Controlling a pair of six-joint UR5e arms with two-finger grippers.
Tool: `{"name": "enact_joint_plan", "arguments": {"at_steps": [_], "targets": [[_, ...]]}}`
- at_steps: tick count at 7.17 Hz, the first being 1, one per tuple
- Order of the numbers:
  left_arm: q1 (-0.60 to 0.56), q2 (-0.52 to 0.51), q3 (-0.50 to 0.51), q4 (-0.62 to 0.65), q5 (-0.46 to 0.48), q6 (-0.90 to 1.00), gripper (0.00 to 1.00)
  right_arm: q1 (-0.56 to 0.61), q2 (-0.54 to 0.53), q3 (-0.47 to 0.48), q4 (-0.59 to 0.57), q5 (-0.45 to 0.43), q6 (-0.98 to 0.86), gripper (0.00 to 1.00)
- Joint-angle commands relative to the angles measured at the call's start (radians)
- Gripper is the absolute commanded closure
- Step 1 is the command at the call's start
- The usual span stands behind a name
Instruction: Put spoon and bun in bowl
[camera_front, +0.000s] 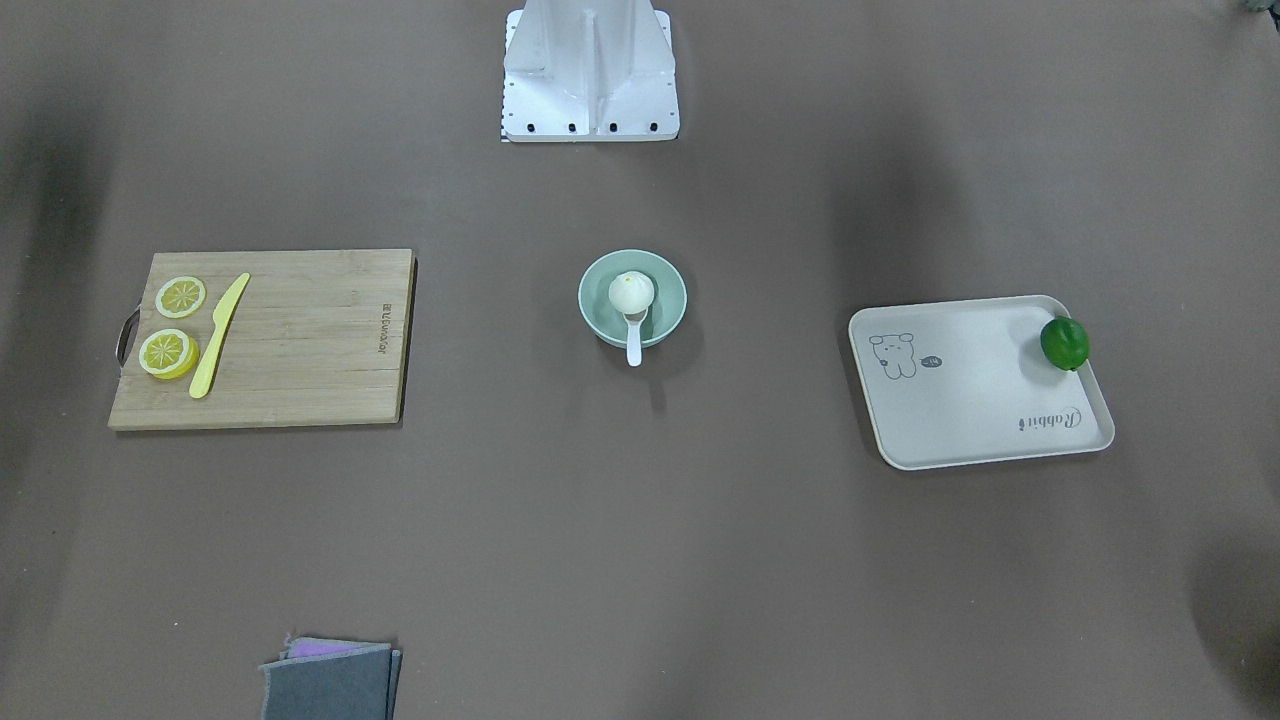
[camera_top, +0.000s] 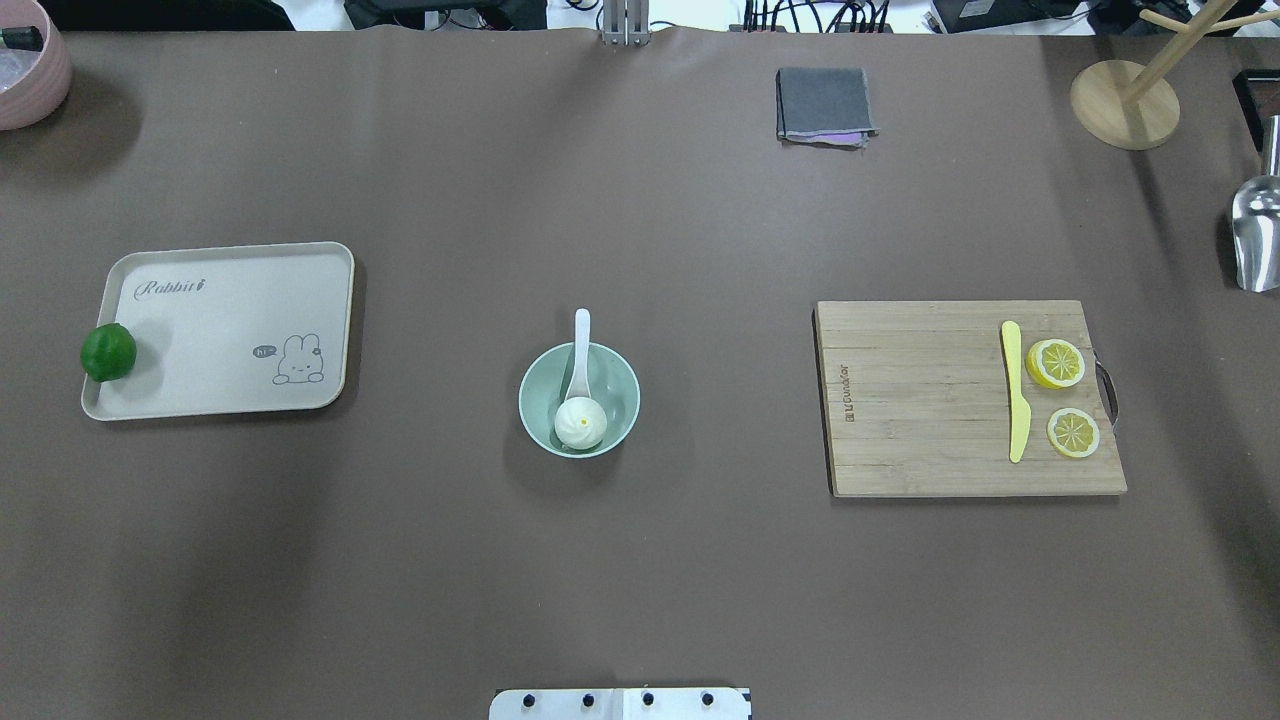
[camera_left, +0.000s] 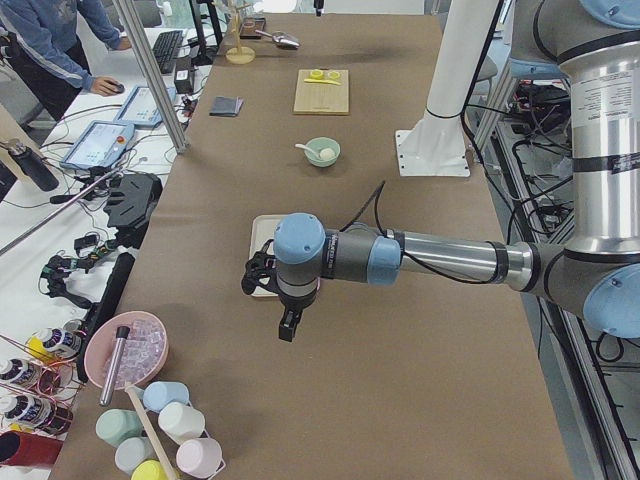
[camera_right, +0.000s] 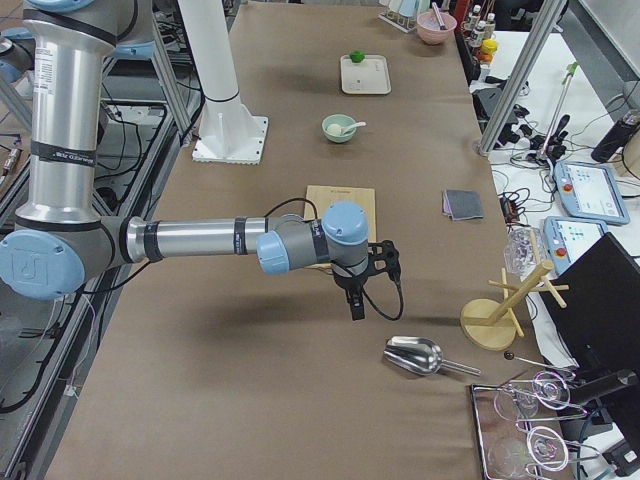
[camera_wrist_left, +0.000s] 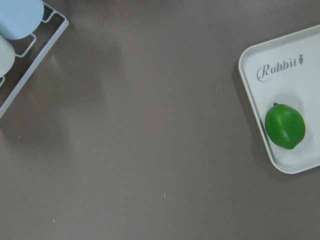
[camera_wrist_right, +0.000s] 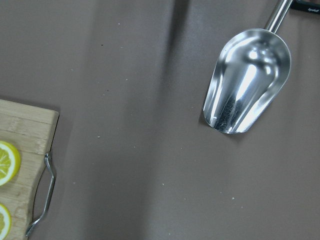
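Note:
The pale mint-green bowl (camera_front: 592, 300) stands at the table's middle, also in the overhead view (camera_top: 622, 385). The white bun (camera_front: 631, 291) lies inside it (camera_top: 580, 424). The white spoon (camera_front: 634, 345) rests with its scoop in the bowl under the bun and its handle (camera_top: 581, 335) over the far rim. My left gripper (camera_left: 288, 325) hangs above the table beyond the tray's end, far from the bowl. My right gripper (camera_right: 357, 305) hangs beyond the cutting board, near the metal scoop. Both show only in the side views, so I cannot tell whether they are open or shut.
A cream tray (camera_top: 230, 330) with a green lime (camera_top: 108, 351) lies on my left. A wooden cutting board (camera_top: 920, 400) with two lemon slices (camera_top: 1056, 362) and a yellow knife (camera_top: 1015, 390) lies on my right. A grey cloth (camera_top: 822, 104), a metal scoop (camera_wrist_right: 247, 82) and a wooden stand (camera_top: 1124, 103) are farther out.

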Motion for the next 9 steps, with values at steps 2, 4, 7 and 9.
{"name": "enact_joint_plan", "arguments": {"at_steps": [2, 4, 7, 9], "targets": [[-0.004, 0.016, -0.026, 0.004, -0.003, 0.001, 0.02, -0.001, 0.006, 0.007, 0.0, -0.007, -0.06, 0.0], [-0.001, 0.014, -0.014, 0.002, -0.001, 0.001, 0.02, -0.001, 0.009, 0.006, -0.001, 0.002, -0.062, 0.0], [-0.001, 0.019, -0.013, 0.004, 0.0, 0.002, 0.02, -0.006, 0.014, 0.01, 0.002, 0.04, -0.047, 0.0], [-0.002, 0.013, -0.036, 0.004, 0.003, 0.001, 0.02, -0.006, 0.033, 0.0, 0.002, 0.039, -0.045, 0.0]]}}
